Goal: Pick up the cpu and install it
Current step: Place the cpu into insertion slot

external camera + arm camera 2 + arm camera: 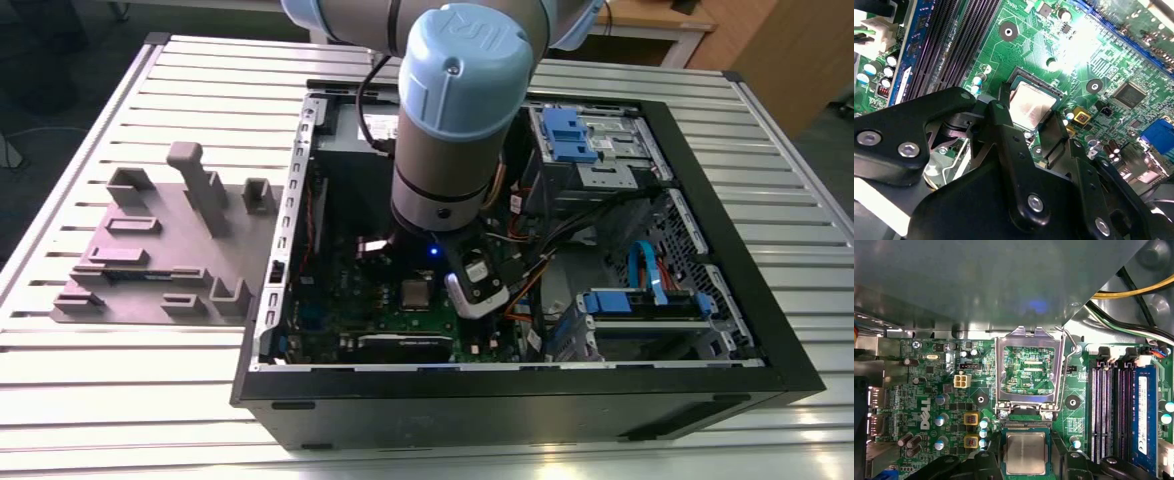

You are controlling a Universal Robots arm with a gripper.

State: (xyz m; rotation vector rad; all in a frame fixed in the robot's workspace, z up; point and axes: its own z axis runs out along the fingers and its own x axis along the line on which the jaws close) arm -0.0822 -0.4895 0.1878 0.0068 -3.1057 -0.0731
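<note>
- My fingers (986,466) sit on either side of the chip (1025,452). As far as I can judge from both wrist views, they are closed onto two of its opposite edges, with no gap I can make out.
- So the chip lies straight between my fingertips, neither ahead nor off to one side. It is square, so it has no long axis to line up. Its silver face points up at me and lies flat, level with the green board (929,385).
- The chip is at the socket. In the second wrist view the chip (1031,106) has the socket's dark border along one side, and my fingers (1004,132) hug the two neighbouring sides. I judge it to be seated or nearly so, but I cannot tell how deep it sits.
- The hinged metal frame (1000,371) stands swung open just beside the chip, on the far side from my wrist, and does not touch it.
- The memory slots (1104,410) run alongside the socket, near it but apart.
- In the exterior view my arm (447,130) reaches down into the open computer case (534,395), which lies on the slatted worktop (134,400). The chip (418,292) shows as a pale square just beside my wrist.
</note>
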